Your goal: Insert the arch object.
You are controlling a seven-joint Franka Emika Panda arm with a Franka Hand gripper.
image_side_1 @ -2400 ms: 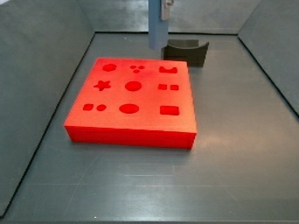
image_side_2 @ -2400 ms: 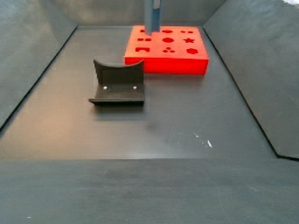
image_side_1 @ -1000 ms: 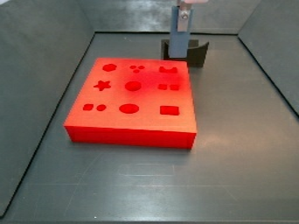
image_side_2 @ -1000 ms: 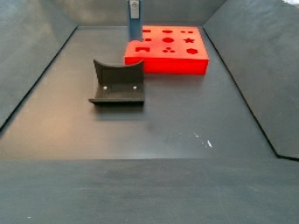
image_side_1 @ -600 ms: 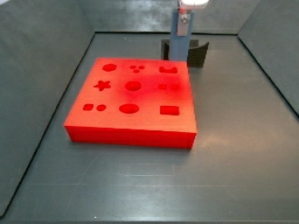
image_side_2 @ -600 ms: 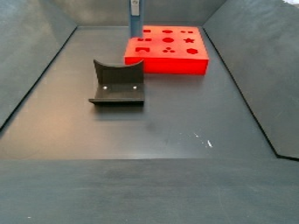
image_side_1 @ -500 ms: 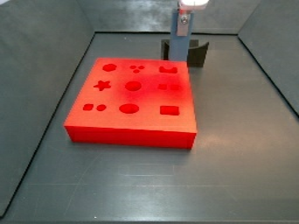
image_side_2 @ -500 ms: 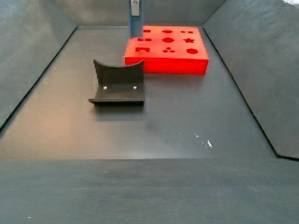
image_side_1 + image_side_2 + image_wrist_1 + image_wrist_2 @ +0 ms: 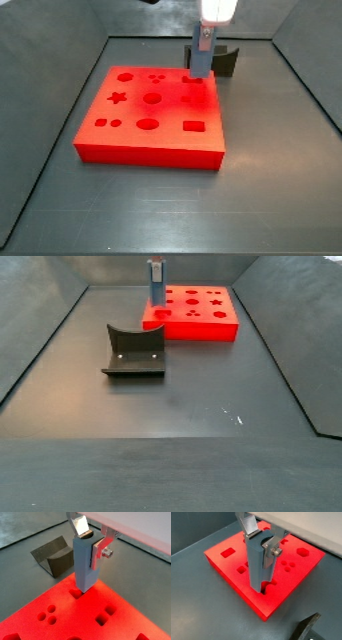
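My gripper (image 9: 91, 541) is shut on the arch object (image 9: 85, 564), a tall blue-grey block with a semicircular notch at its upper end, held upright. Its lower end stands at the arch-shaped hole (image 9: 79, 594) near an edge of the red board (image 9: 60, 614); I cannot tell how deep it sits. Both wrist views show the same grip, with the gripper (image 9: 262, 542) holding the block (image 9: 258, 567) over the board (image 9: 234, 554). In one side view the gripper (image 9: 205, 30) (image 9: 155, 270) holds the block (image 9: 199, 60) (image 9: 155, 292) at the board's far edge (image 9: 147, 140) (image 9: 201, 326).
The dark fixture (image 9: 134, 351) stands on the grey floor apart from the board, right behind the block in a side view (image 9: 226, 60); it also shows in both wrist views (image 9: 57, 554) (image 9: 308, 629). Grey walls enclose the floor. The board has several other shaped holes.
The gripper with the block has moved sideways along the board's far edge to the arch hole and has come down a little toward the board.
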